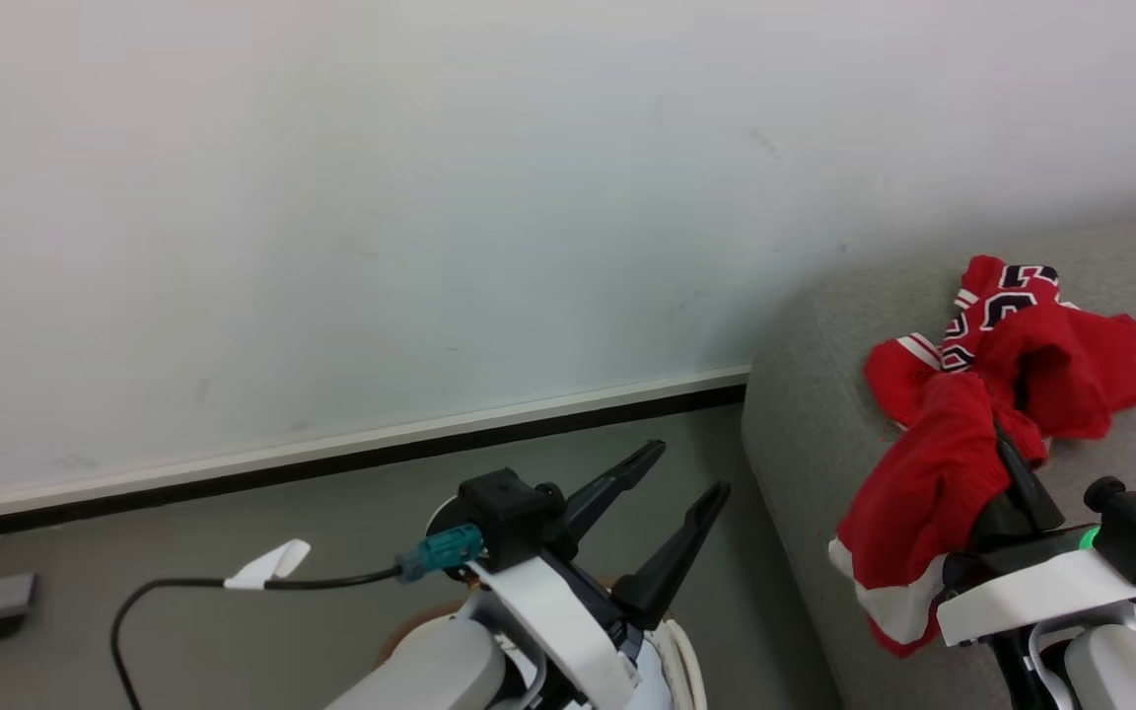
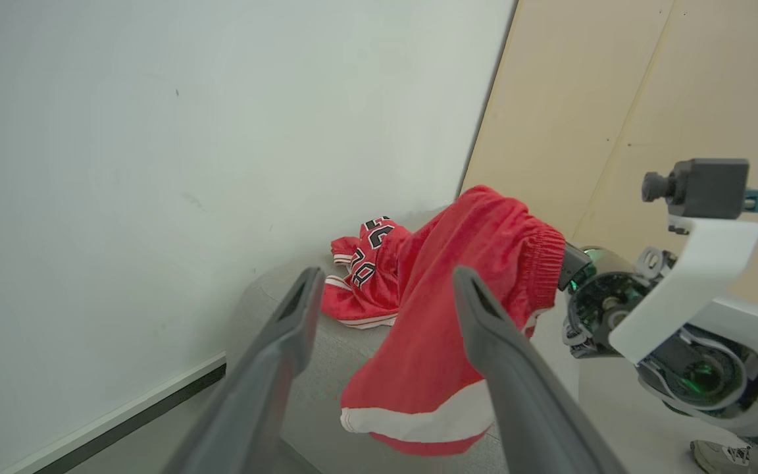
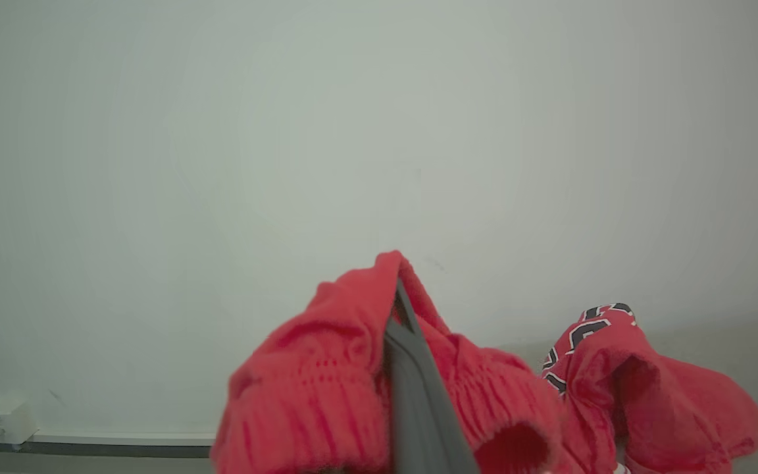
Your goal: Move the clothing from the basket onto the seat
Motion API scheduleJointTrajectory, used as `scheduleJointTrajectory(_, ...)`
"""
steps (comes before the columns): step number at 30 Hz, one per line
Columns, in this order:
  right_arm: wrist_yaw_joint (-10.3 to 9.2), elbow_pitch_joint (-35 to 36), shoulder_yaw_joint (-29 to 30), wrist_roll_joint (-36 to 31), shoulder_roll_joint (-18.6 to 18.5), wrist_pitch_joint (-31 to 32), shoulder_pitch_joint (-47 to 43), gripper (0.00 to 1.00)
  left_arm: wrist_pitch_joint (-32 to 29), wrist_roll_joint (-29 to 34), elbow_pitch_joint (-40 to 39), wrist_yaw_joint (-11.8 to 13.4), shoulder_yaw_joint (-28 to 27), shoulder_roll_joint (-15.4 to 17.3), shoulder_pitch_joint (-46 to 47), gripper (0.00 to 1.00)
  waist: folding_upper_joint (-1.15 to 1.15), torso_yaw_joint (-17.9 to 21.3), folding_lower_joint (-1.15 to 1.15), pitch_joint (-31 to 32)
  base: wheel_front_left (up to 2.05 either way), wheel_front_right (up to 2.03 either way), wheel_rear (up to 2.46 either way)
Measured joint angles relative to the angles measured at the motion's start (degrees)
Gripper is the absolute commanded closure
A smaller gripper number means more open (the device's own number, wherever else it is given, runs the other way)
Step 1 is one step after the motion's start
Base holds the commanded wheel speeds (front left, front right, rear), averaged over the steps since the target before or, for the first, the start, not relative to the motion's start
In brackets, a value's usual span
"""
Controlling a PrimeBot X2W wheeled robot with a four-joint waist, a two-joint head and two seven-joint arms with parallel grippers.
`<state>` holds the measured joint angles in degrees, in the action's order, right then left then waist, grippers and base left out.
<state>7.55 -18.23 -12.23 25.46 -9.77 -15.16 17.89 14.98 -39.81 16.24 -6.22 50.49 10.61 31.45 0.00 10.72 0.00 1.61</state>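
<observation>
Red shorts [image 1: 923, 493] in grip of right tool [image 1: 1004, 442]

Against the wall [image 1: 430, 197] stands the seat [image 1: 805, 424], a jersey [image 1: 1007, 296] lying on it, a second garment [image 1: 923, 493] draped over the right gripper [image 1: 1007, 454] just before the jersey, and the left gripper [image 1: 688, 468] above the floor [image 1: 331, 532] to their left.

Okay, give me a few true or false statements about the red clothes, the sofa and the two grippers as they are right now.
1. The left gripper holds a garment. False: its jaws stand open, empty.
2. The right gripper has its jaws shut on the red shorts. True.
3. The numbered jersey lies on the grey sofa. True.
4. The shorts lie flat on the floor. False: they hang from the right gripper at the sofa's edge.
</observation>
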Motion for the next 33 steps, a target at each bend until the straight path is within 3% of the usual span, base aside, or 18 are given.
scheduleJointTrajectory(10,0.00,6.81,4.31,-2.69,-2.85,1.10,-2.81,1.00,0.14,6.06,-1.63,0.73,-1.10,0.90,-0.87,0.00,0.00,7.74,0.00,-1.63,0.00,0.00,0.00)
scheduleJointTrajectory(18,0.00,13.29,7.45,-4.28,-2.12,4.05,-5.24,1.00,0.15,10.29,-1.23,0.70,-2.67,0.83,-2.25,0.00,0.00,12.81,0.00,-3.12,0.00,0.00,0.00)
scheduleJointTrajectory(26,0.00,16.80,8.34,-4.30,-1.35,6.13,-4.22,1.00,0.15,13.05,-0.46,0.09,-4.10,0.94,-2.30,0.00,0.00,14.95,0.00,-5.94,0.00,0.00,0.00)
scheduleJointTrajectory(33,0.00,16.55,10.93,-4.42,-5.20,8.89,5.04,1.00,-0.48,13.90,-2.46,-0.57,-3.45,4.26,0.41,0.00,0.00,14.54,0.00,-11.77,0.00,0.00,0.00)
